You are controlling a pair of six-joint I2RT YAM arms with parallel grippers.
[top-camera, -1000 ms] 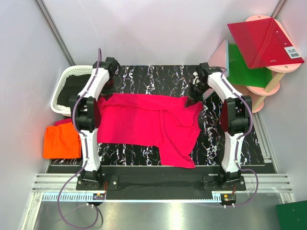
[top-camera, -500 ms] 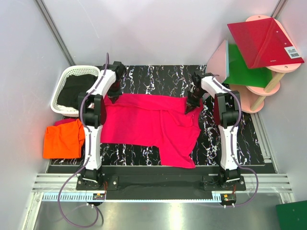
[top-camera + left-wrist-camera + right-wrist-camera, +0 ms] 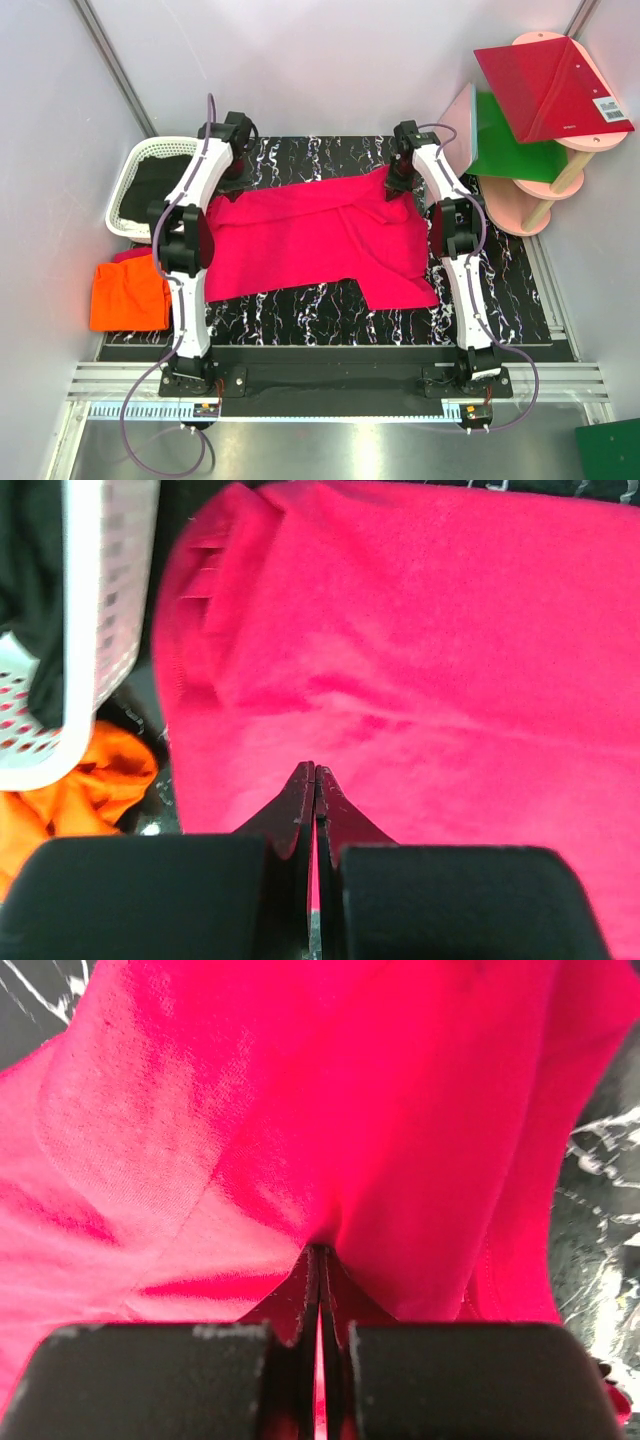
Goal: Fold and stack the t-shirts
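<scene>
The hot pink t-shirt point(image 3: 310, 240) lies spread across the black marbled table point(image 3: 330, 318). My left gripper point(image 3: 233, 170) is at the shirt's far left corner. In the left wrist view it point(image 3: 316, 770) is shut over the pink cloth point(image 3: 420, 630), with a pink sliver between its fingers. My right gripper point(image 3: 398, 182) holds the far right edge. In the right wrist view it point(image 3: 319, 1250) is shut on the cloth point(image 3: 250, 1110), which puckers at the tips. The orange t-shirt point(image 3: 128, 295) lies folded on the table's left side and also shows in the left wrist view point(image 3: 70, 790).
A white basket point(image 3: 135, 185) holding dark cloth stands at the far left, seen close in the left wrist view point(image 3: 100, 600). At the back right, a pink stand point(image 3: 555, 180) carries a red panel point(image 3: 550, 85) and a green panel point(image 3: 510, 135).
Both grippers have shut. The right one has drawn the shirt's far right edge toward the back of the table, and the near hem and lower flap have slid away from me.
</scene>
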